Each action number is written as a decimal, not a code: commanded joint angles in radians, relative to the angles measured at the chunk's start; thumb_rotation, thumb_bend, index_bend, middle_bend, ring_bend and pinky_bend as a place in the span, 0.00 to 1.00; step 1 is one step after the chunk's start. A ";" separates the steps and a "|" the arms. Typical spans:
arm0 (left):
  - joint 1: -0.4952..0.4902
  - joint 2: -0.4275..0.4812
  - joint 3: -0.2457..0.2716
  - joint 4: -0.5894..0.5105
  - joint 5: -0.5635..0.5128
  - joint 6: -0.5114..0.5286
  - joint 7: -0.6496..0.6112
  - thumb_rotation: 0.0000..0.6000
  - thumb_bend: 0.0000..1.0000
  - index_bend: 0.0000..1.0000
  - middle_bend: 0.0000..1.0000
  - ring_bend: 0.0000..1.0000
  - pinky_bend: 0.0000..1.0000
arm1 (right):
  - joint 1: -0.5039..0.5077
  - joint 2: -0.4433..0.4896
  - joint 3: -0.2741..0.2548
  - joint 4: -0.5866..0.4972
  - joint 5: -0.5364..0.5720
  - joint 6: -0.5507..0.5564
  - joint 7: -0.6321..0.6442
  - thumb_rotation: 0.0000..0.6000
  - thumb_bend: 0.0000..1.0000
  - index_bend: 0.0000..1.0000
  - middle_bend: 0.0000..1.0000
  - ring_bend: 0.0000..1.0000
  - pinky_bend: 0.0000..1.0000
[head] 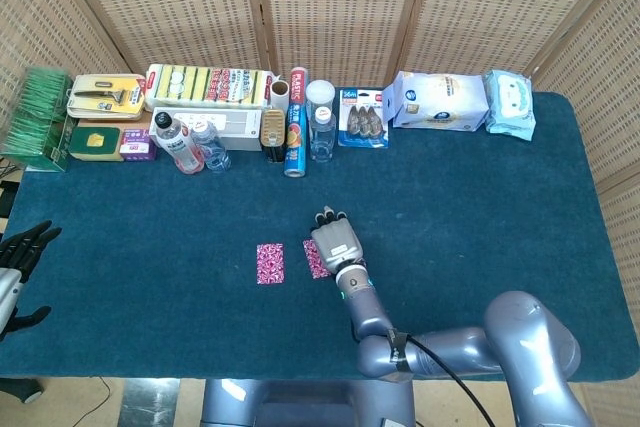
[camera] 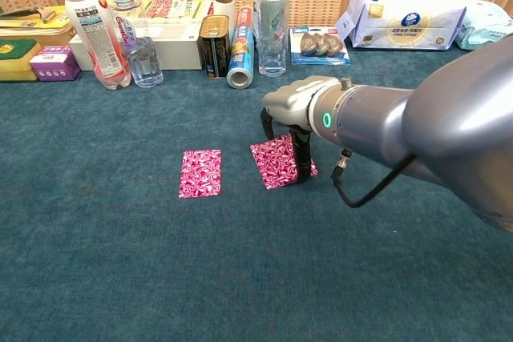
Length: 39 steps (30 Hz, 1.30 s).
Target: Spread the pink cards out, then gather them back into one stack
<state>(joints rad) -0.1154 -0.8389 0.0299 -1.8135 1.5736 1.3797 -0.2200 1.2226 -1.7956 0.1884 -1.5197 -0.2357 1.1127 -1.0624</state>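
1. Here, I am pressing my right hand [camera: 290,122] palm-down on the middle pink cards [camera: 275,162], fingertips dragging one over the other toward the lone left card [camera: 200,172], judged as the gathering step.
2. Its fingers are arching down over those cards, wrist low over the table [camera: 240,278].
3. My left hand [head: 20,257] is idling open, well left of that lone card.
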 commanded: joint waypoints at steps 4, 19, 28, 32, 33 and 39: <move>-0.002 0.001 0.000 0.002 -0.004 -0.003 -0.003 1.00 0.05 0.00 0.00 0.00 0.05 | 0.012 -0.021 0.018 0.024 0.019 -0.011 -0.018 1.00 0.09 0.29 0.13 0.05 0.18; -0.006 -0.003 0.001 -0.004 -0.010 -0.008 0.012 1.00 0.05 0.00 0.00 0.00 0.05 | 0.005 -0.016 0.025 0.033 0.019 -0.027 -0.025 1.00 0.09 0.29 0.13 0.05 0.18; -0.007 -0.002 0.003 -0.004 -0.008 -0.010 0.011 1.00 0.05 0.00 0.00 0.00 0.05 | 0.000 -0.012 0.023 0.028 0.018 -0.030 -0.025 1.00 0.09 0.27 0.13 0.05 0.18; -0.008 -0.001 0.001 -0.003 -0.010 -0.008 0.007 1.00 0.05 0.00 0.00 0.00 0.05 | 0.001 -0.010 0.026 0.023 0.022 -0.032 -0.027 1.00 0.09 0.26 0.12 0.05 0.18; -0.008 -0.001 0.001 -0.002 -0.010 -0.009 0.006 1.00 0.05 0.00 0.00 0.00 0.05 | 0.002 -0.010 0.027 0.023 0.023 -0.033 -0.028 1.00 0.09 0.26 0.12 0.05 0.18; -0.008 0.001 0.002 0.000 -0.009 -0.008 -0.001 1.00 0.05 0.00 0.00 0.00 0.05 | 0.004 -0.015 0.032 0.023 0.036 -0.024 -0.034 1.00 0.09 0.25 0.12 0.04 0.18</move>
<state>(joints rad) -0.1236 -0.8380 0.0319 -1.8139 1.5640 1.3715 -0.2210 1.2266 -1.8093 0.2190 -1.4966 -0.2029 1.0865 -1.0946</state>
